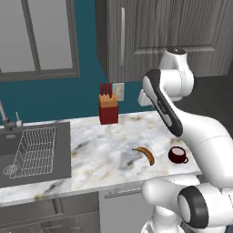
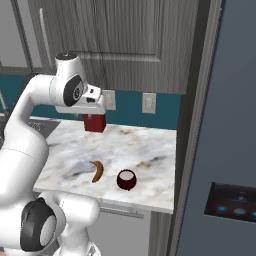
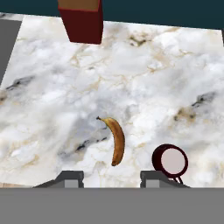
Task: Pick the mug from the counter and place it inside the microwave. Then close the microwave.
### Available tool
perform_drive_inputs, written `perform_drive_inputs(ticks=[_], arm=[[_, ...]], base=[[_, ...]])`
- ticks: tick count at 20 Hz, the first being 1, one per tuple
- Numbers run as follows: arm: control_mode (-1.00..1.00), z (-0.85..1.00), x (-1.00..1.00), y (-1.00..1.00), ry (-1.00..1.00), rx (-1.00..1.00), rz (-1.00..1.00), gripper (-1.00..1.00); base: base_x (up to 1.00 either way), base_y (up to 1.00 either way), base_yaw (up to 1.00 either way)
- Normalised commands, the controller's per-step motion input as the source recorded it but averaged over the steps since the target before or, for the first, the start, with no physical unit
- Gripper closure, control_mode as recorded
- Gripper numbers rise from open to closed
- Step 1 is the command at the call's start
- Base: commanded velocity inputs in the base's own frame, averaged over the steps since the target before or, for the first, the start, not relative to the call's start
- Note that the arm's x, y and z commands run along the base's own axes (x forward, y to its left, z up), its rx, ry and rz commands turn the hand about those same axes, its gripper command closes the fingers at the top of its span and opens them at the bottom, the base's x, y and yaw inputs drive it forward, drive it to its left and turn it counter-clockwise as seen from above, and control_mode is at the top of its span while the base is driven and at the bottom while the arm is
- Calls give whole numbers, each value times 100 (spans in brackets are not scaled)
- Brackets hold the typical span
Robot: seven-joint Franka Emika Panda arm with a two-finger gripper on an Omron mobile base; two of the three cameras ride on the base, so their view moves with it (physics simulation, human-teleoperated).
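Left base view: small squat maroon mug [image 1: 177, 154] with a pale interior stands upright on the white marble-look counter [image 1: 104, 150], near its front right corner, side handle pointing toward the front edge and right. A brown-yellow banana [image 1: 145, 154] lies just left of it, apart, long axis running diagonally from back-left to front-right. A red knife block [image 1: 108, 108] stands at the back wall; a dark grey sink with wire rack [image 1: 34, 152] sits at left. No writing legible.

Right base view: mug [image 2: 126, 179] near the counter's [image 2: 140, 150] front edge, banana [image 2: 97, 171] just left. The white arm's hand [image 2: 92, 102] hangs high above the counter, in front of the knife block [image 2: 94, 122]. A dark panel with small blue-lit symbols [image 2: 233, 202] at lower right; symbols too small to read.

Hand view: the gripper [image 3: 112, 178] hovers well above the counter [image 3: 144, 83], fingers partly apart, holding nothing. Mug [image 3: 170, 160] lies just above the right fingertip [image 3: 156, 178], mouth facing the camera. Banana [image 3: 115, 140] lies roughly up-and-down in frame.
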Motion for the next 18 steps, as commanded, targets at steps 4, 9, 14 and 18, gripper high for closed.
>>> perform_drive_inputs(ticks=[4, 9, 14, 18], arm=[[-100, -1, 0, 11, 0, 0, 0, -100], [-100, -19, -2, 0, 3, 0, 0, -100], [-100, -32, -26, -54, 10, 0, 0, -100], [-100, -10, -16, -86, 19, 0, 0, -100]], base=[[0, 0, 0], [0, 0, 0], [0, 0, 0], [0, 0, 0]])
